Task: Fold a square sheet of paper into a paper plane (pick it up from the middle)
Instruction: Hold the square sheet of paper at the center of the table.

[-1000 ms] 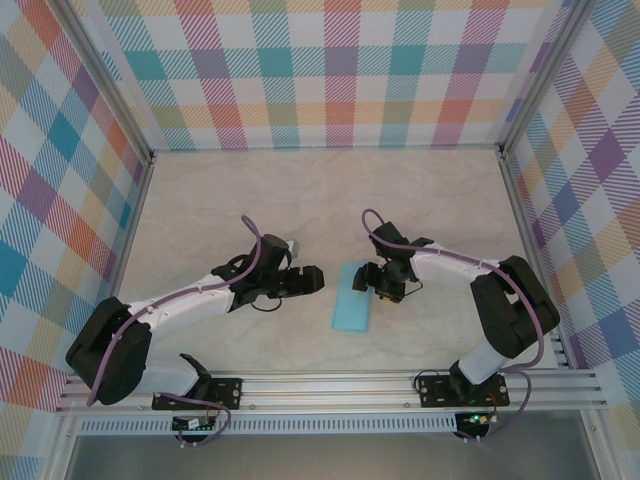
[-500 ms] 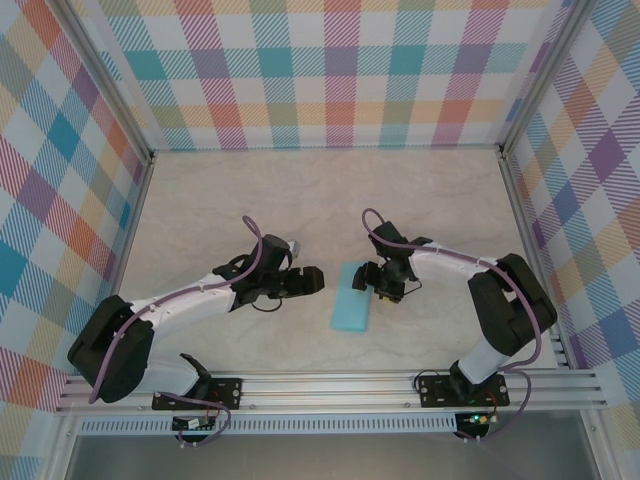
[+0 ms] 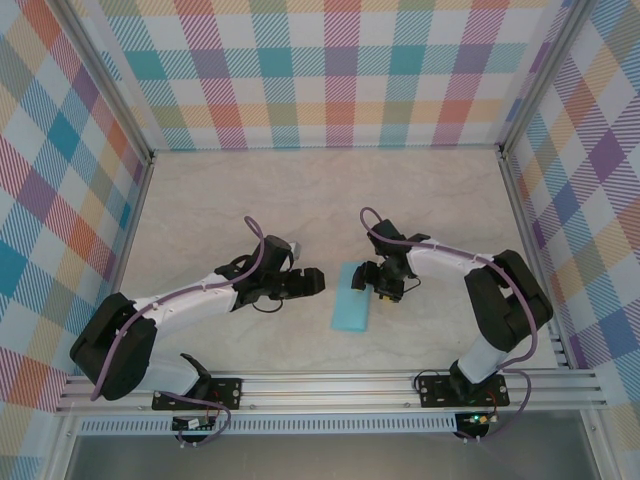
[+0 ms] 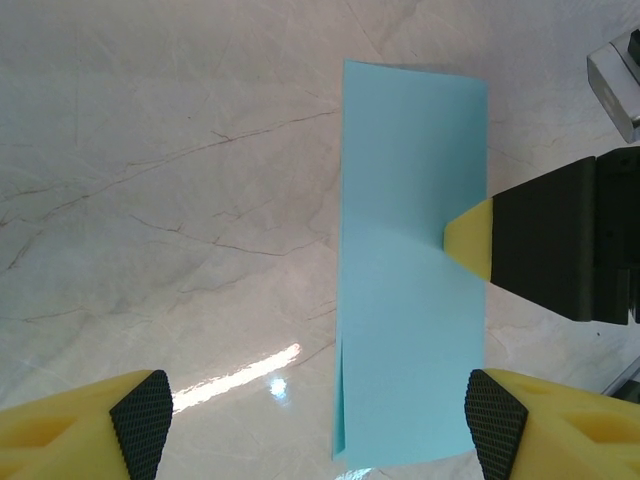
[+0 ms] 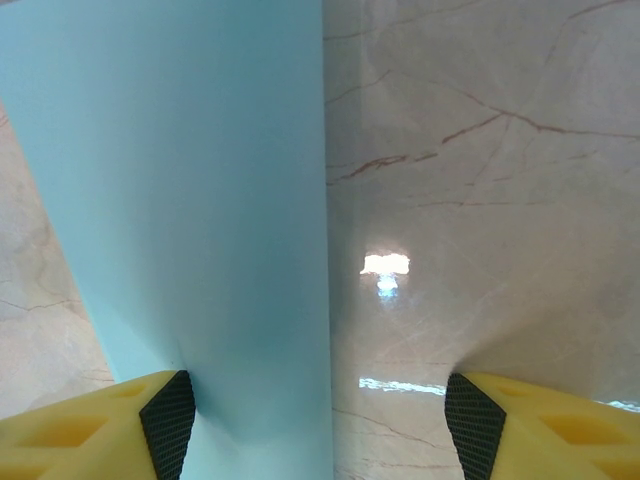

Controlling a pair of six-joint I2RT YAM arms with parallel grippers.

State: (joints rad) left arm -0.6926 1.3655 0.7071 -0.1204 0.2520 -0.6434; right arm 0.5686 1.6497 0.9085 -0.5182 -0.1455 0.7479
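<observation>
The square sheet of paper (image 3: 352,298) lies on the table between the arms, folded in half into a long light-blue rectangle. In the left wrist view the paper (image 4: 412,290) lies flat, its double edge showing at the lower left. My left gripper (image 3: 319,282) hovers open just left of it; in its own view my left gripper (image 4: 318,428) has the sheet's near end between its spread fingers. My right gripper (image 3: 366,277) is open at the paper's right edge. In the right wrist view my right gripper (image 5: 320,420) has one finger on the paper (image 5: 190,200) and the other over bare table.
The marble-look tabletop (image 3: 250,200) is walled by checked panels on three sides. An aluminium rail (image 3: 330,385) with both arm bases runs along the near edge. A yellow fingertip (image 4: 472,240) of the right gripper rests on the paper's edge in the left wrist view.
The right gripper's jaws have spread slightly and its arm has shifted a little. The paper and the left gripper stay where they were.
</observation>
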